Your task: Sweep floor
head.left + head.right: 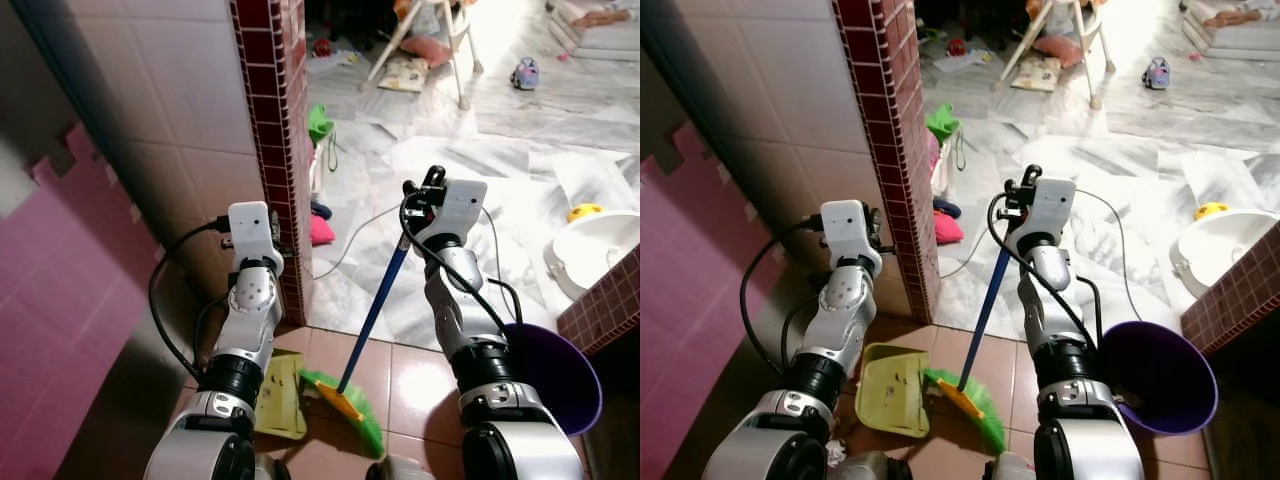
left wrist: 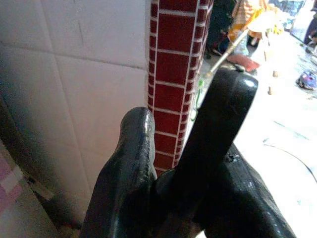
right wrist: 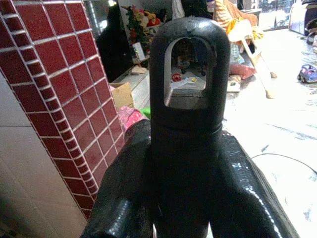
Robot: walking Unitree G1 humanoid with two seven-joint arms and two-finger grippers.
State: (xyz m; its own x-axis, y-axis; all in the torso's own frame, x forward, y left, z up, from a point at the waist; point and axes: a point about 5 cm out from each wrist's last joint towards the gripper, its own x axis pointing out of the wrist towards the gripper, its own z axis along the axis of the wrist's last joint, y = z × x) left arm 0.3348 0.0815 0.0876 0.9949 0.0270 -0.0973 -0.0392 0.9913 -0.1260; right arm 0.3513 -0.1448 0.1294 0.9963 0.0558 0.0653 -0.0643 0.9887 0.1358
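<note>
The right gripper (image 1: 1023,190) is clamped on the top of the broom handle (image 1: 985,310); the right wrist view has both fingers (image 3: 124,183) wrapped round the black end cap with its hanging hole. The left gripper (image 2: 183,148) grips a black handle that rises between its fingers (image 2: 129,163), most likely the dustpan's, though the join to the pan cannot be traced.

From the right gripper the blue handle runs down toward about 7 o'clock in the head views, its long axis tilted, ending in the green broom head (image 1: 350,405) on the brown floor tiles (image 1: 410,375). Just beside the bristles, at their 9 o'clock, lies the yellow-green dustpan (image 1: 890,390), mouth toward the broom and under the left forearm. So the sweeping stroke, as I judge it, goes from the broom head toward 9 o'clock into the pan: the right arm drives, the left steadies.

Further out, a red-tiled wall edge (image 1: 275,140) stands at 12 o'clock from the pan, a purple bucket (image 1: 1160,380) sits at 3 o'clock from the right forearm, and a cable (image 1: 355,240) trails over the marble floor (image 1: 500,140) beyond, where toys and cloths lie scattered. No brand, label or readable writing shows anywhere
</note>
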